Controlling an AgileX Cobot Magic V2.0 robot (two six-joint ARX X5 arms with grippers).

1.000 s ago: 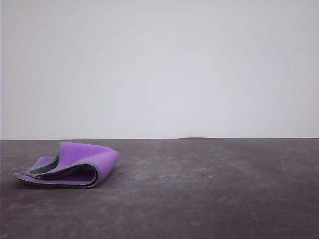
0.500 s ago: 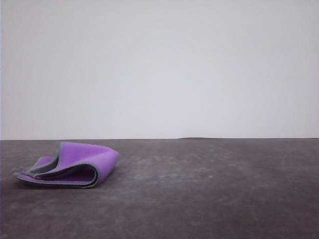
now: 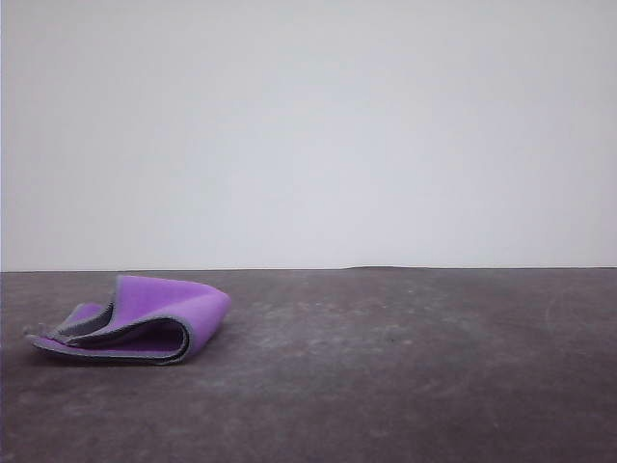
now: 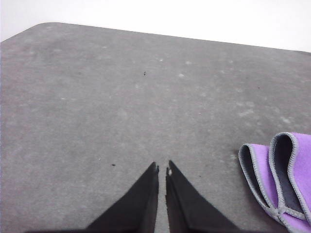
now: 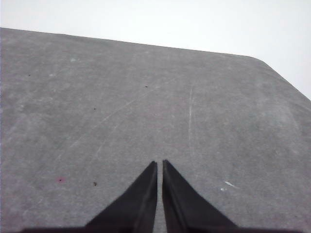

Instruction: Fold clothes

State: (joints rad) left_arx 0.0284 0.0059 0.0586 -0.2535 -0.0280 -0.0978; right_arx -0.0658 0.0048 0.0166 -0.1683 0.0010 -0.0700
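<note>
lying on the left part of the dark grey table (image 3: 405,386), the cloth (image 3: 145,323) sits loosely folded over itself, purple face outward, grey stitched edge curling along its open layers, a white wall (image 3: 308,125) behind. over on the left wrist view, the left gripper (image 4: 162,170) hovers above bare tabletop, fingers pressed nearly together with nothing between them, and the cloth's folded edge sits off to one side, apart from the tips. on the right wrist view, the right gripper (image 5: 160,164) is clenched too, empty, above scratched grey surface.
</note>
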